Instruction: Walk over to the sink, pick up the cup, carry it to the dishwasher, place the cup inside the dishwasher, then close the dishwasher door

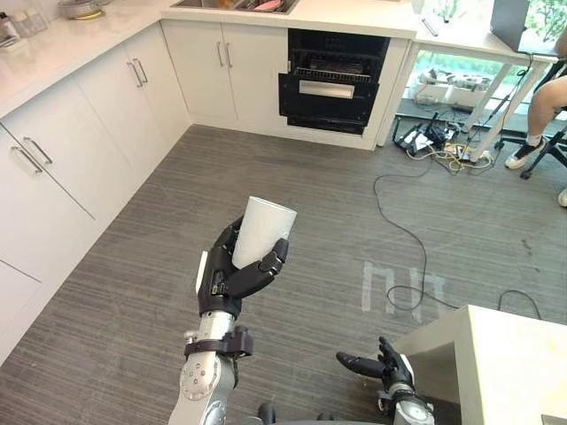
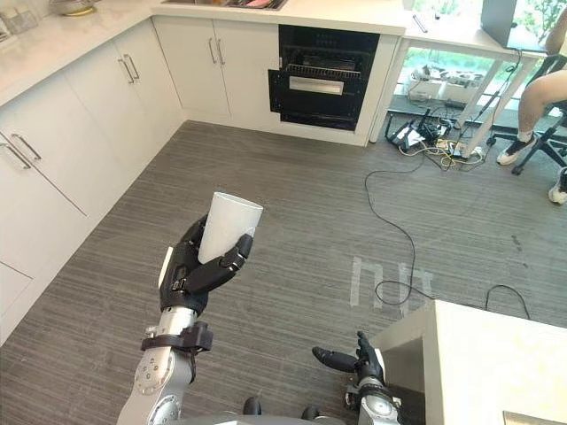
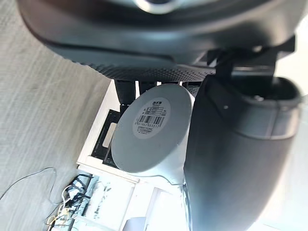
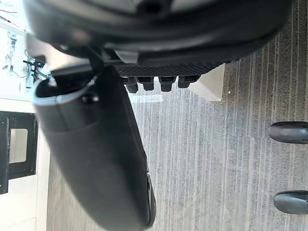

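Note:
A white cup (image 1: pixel 264 228) stands upright in my left hand (image 1: pixel 232 279), whose fingers and thumb curl round its lower part, held over the grey floor. Its round base (image 3: pixel 151 132) with a label faces the left wrist view. The black dishwasher (image 1: pixel 332 84) is set in the far cabinets with its door partly down and a rack showing inside. The sink (image 1: pixel 235 4) lies in the counter to the dishwasher's left. My right hand (image 1: pixel 381 365) hangs low beside a table corner, fingers straight and holding nothing.
White cabinets (image 1: pixel 80 142) run along the left and far walls. A beige table (image 1: pixel 496 363) fills the lower right. A black cable (image 1: pixel 407 235) snakes over the floor towards a power strip (image 1: pixel 434 142). A seated person's leg (image 1: pixel 540 111) is at far right.

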